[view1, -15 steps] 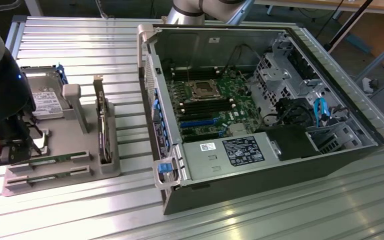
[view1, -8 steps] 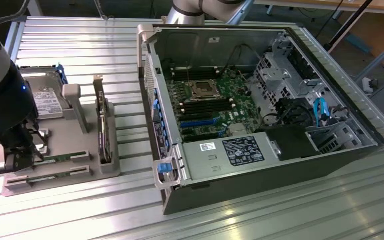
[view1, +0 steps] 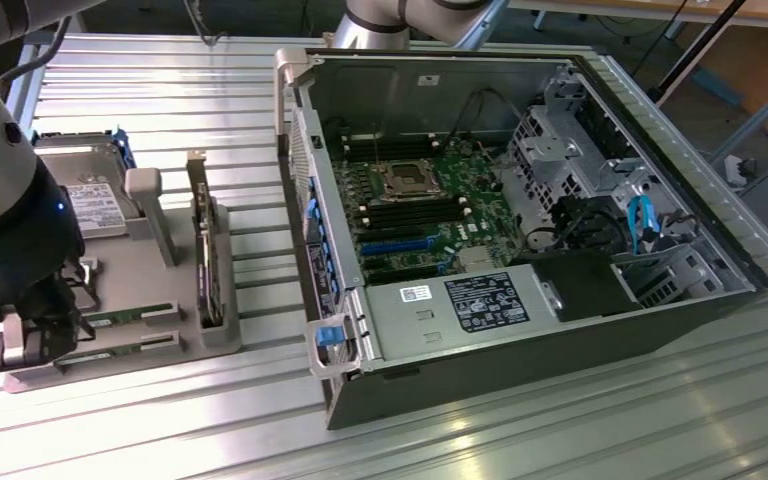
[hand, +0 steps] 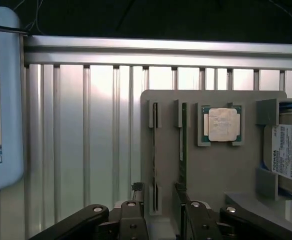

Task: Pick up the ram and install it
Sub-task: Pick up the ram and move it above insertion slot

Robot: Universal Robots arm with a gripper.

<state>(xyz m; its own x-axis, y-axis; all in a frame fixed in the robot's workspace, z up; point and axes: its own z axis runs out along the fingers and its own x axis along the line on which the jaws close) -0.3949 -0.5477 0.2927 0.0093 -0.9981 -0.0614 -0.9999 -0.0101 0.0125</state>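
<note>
In the exterior view, the dark arm stood at the exterior view's left, its pincer [view1: 27,348] low over the near end of a grey holder [view1: 157,300] on the slatted metal desk [view1: 518,440]. The ram [view1: 124,345] stood on edge in its slot in that holder, just beside the pincer. A second stick [view1: 124,318] like it lay alongside, with a hard drive [view1: 91,205] further back. The open computer case [view1: 518,200] sat well apart at the exterior view's right, its green board exposed. In the wrist view, the pincer [hand: 163,225] had its fingers [hand: 132,220] spread apart and gripping nothing. The ram [hand: 155,150] ran edge-on in line with the gap between them. The second stick [hand: 183,142] lay beside it, with the square processor [hand: 222,124] and the labelled hard drive [hand: 288,155] beyond it on the holder [hand: 211,175].
</note>
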